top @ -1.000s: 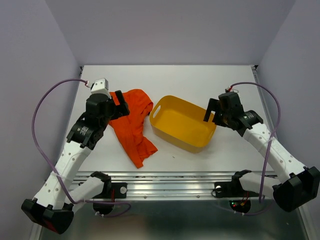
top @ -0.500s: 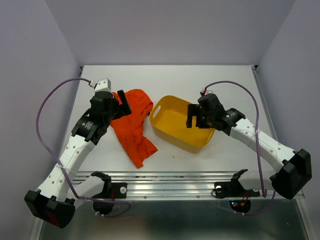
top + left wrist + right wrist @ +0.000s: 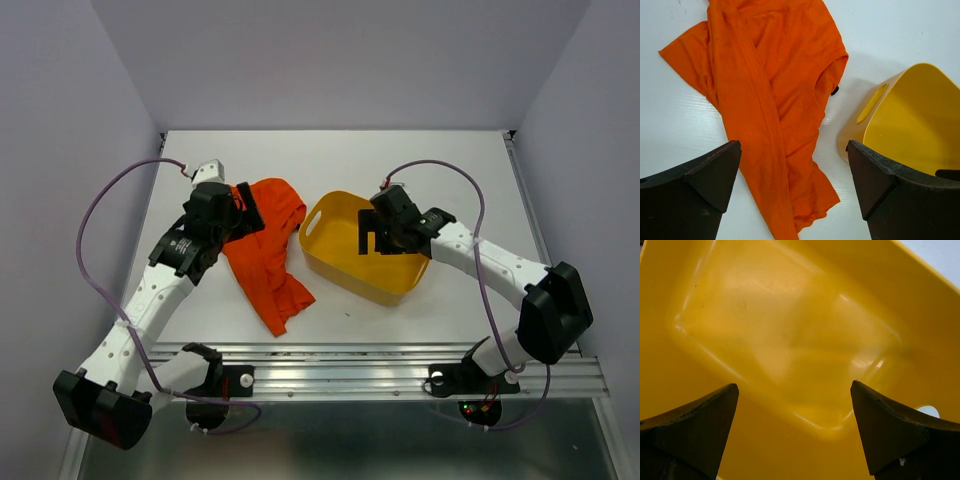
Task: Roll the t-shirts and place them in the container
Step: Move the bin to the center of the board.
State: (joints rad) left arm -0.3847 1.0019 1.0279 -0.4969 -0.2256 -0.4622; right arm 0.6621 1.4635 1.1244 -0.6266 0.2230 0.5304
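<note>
Orange-red cloth t-shirt (image 3: 262, 255) lies bunched on the white table (image 3: 400, 160), left of centre in the top view, long axis top-to-bottom of frame, neck opening at the upper end facing the yellow plastic tub (image 3: 350, 280) just beside it. Left gripper (image 3: 792, 145) spread wide above the shirt, right gripper (image 3: 794, 386) spread wide above the tub's inside, both empty

One orange-red t-shirt (image 3: 265, 250) lies ahead of the spread fingers of the left gripper (image 3: 243, 210). One yellow plastic tub (image 3: 350, 275) sits under the parted fingers of the right gripper (image 3: 375, 232). That makes two grippers. Two purple cables: left cable (image 3: 84, 225), right cable (image 3: 440, 163). One white table (image 3: 330, 160).
</note>
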